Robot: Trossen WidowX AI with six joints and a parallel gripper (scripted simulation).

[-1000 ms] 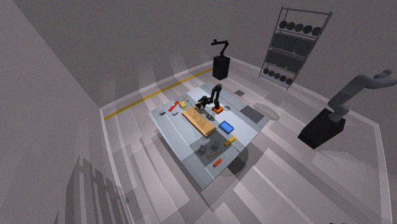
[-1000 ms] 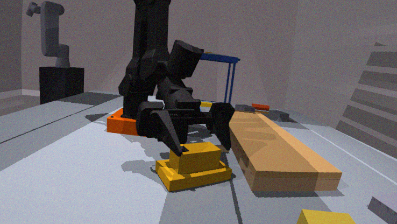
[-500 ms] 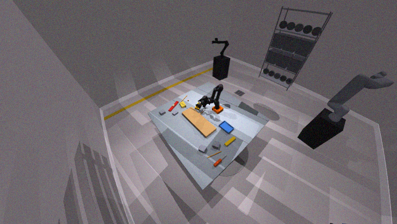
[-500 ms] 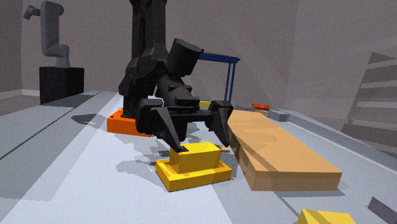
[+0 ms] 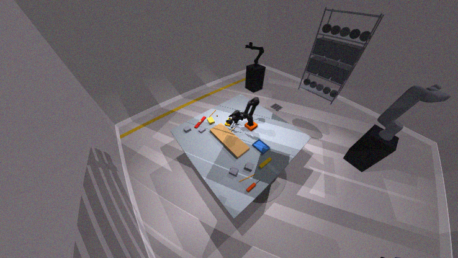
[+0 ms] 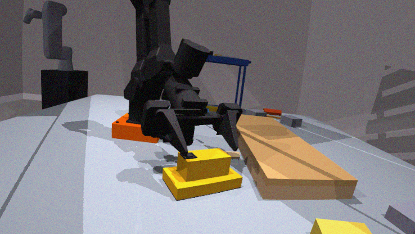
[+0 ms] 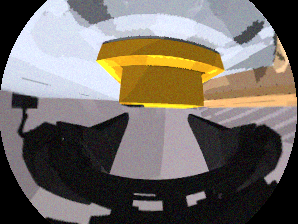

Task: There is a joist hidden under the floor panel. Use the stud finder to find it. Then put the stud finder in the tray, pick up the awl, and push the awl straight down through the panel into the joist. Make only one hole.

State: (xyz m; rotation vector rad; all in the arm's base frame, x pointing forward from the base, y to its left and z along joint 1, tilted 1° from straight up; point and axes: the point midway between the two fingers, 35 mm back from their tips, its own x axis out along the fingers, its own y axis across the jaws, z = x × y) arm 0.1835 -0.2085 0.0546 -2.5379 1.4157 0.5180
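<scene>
The yellow stepped stud finder (image 5: 227,123) (image 6: 207,170) (image 7: 161,85) stands upright on the table beside one end of the wood-coloured floor panel (image 5: 236,146) (image 6: 302,160). My gripper (image 6: 210,151) (image 7: 159,116) is open and empty, tilted downward, with its fingertips at about the height of the stud finder's raised top. In the exterior view one fingertip overlaps the top's dark square; whether it touches is unclear. The blue tray (image 5: 260,146) lies beyond the panel's other end. The awl (image 5: 251,187), with an orange-red handle, lies near the table's far corner from the gripper. No joist is visible.
A second yellow block (image 5: 210,120) (image 6: 339,227) and a red bar (image 5: 200,121) lie near the panel's stud-finder end. Grey blocks (image 5: 233,171) (image 6: 291,121), a yellow bar (image 5: 265,162) and a thin orange stick (image 5: 246,178) lie towards the awl. My orange base (image 5: 251,126) (image 6: 132,132) is behind the gripper.
</scene>
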